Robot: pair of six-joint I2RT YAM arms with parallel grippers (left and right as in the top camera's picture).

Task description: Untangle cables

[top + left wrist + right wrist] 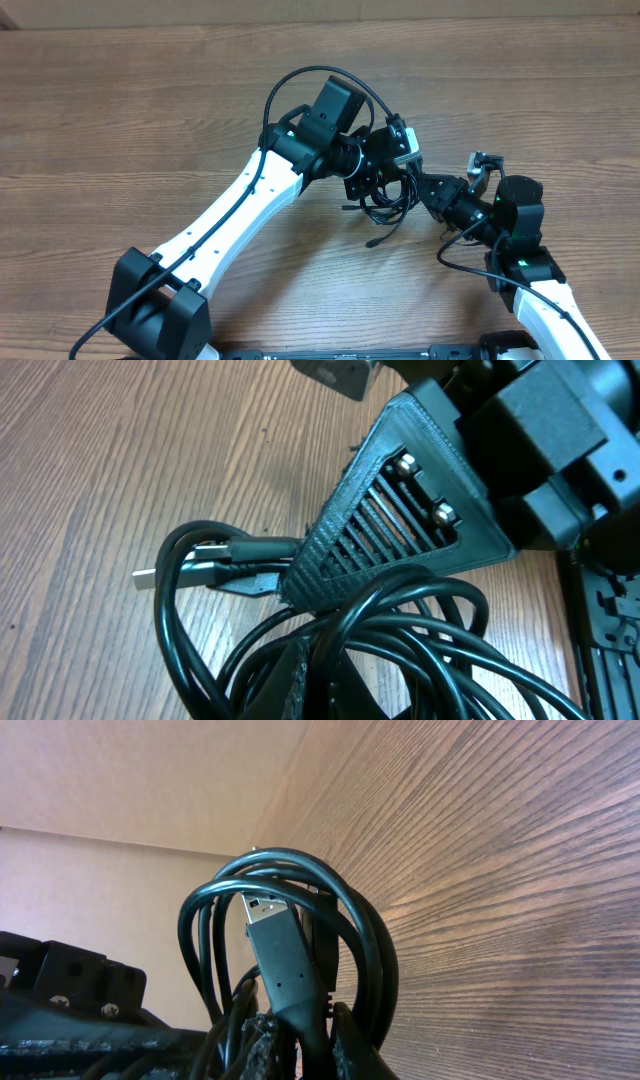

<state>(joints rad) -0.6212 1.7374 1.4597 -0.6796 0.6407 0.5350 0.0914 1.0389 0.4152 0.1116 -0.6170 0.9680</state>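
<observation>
The cables (388,208) form a small black knotted coil above the wooden table, between my two grippers. My left gripper (370,185) reaches in from the left. In the left wrist view it (308,660) is shut on strands of the coil (200,650), and a plug (150,575) sticks out to the left. My right gripper (420,190) comes in from the right, and its ribbed black finger (400,520) touches the coil. In the right wrist view the right gripper (300,1014) is closing on a cable's grey USB plug (272,945), with loops (360,940) arching around it.
The wooden table (150,110) stretches left and back of the coil. One loose cable end (373,242) is just in front of the bundle. The thick arm cable (310,78) loops over my left wrist. Both arms crowd the middle right.
</observation>
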